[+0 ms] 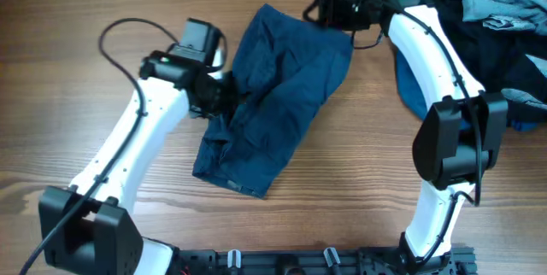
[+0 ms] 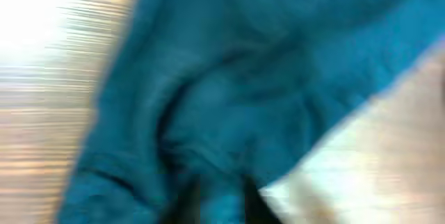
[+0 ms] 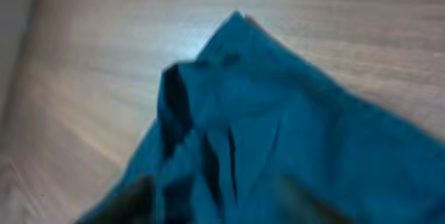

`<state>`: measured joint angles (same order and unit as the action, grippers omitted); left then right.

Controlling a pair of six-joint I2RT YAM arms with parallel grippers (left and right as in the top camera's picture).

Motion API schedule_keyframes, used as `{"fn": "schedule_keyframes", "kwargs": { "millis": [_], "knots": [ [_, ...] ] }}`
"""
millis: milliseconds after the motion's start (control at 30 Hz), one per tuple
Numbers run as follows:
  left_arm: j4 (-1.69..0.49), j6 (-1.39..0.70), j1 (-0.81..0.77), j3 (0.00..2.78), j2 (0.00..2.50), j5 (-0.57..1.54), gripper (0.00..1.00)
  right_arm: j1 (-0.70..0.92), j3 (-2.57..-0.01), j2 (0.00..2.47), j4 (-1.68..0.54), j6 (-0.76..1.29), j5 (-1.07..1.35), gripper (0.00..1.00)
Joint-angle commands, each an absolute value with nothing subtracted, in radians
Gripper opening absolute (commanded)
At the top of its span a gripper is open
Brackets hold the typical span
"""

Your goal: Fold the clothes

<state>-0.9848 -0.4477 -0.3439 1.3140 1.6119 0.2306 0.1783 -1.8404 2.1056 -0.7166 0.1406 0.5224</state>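
1. The shorts [image 1: 273, 96] are spread on the middle of the bench [image 1: 85, 138]. Their long axis slants from the far edge, right of centre, toward the near-left corner.
2. The left pincer [image 1: 224, 96] is nearly shut above the shorts' left side, about midway along that axis. In the left wrist view, blue fabric is seen below the dark fingers.
3. The right pincer [image 1: 329, 10] is set at the shorts' far-right corner. It is still about half open, not yet closed on the cloth.
4. Both pincers are thus placed above the far half, and the near-left end lies free, closer to the left arm. The coming fold is judged to run along the slant, with the far end carried toward the near-left end.
5. A pile [image 1: 500, 6] of other clothes is heaped at the far-right corner, apart from the shorts.
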Motion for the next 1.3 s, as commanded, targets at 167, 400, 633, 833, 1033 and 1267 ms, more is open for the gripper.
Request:
{"fn": "schedule_keyframes", "kwargs": {
  "millis": [167, 400, 633, 833, 1033, 1267],
  "knots": [
    [-0.969, -0.519, -0.514, 1.318, 1.61, 0.304, 0.04, 0.209, -1.843, 2.142, -0.74, 0.079, 0.495, 0.05],
    [-0.813, -0.698, -0.506, 1.093, 1.621, 0.154, 0.04, 0.26, -1.842, 2.177, -0.708, 0.08, 0.524, 0.04],
    [-0.773, -0.753, -0.459, 0.943, 1.621, 0.054, 0.04, 0.283, -1.842, 2.254, -0.659, 0.113, 0.477, 0.04],
    [-0.707, -0.82, -0.423, 0.871, 1.621, 0.001, 0.04, 0.283, -1.842, 2.348, -0.649, 0.159, 0.391, 0.04],
    [-0.601, -0.82, -0.408, 0.868, 1.63, -0.12, 0.04, 0.283, -1.842, 2.351, -0.768, 0.307, 0.069, 0.04],
    [-0.448, -0.82, -0.393, 0.868, 1.74, -0.2, 0.04, 0.28, -1.841, 2.351, -0.948, 0.374, -0.007, 0.05]
  ]
}}
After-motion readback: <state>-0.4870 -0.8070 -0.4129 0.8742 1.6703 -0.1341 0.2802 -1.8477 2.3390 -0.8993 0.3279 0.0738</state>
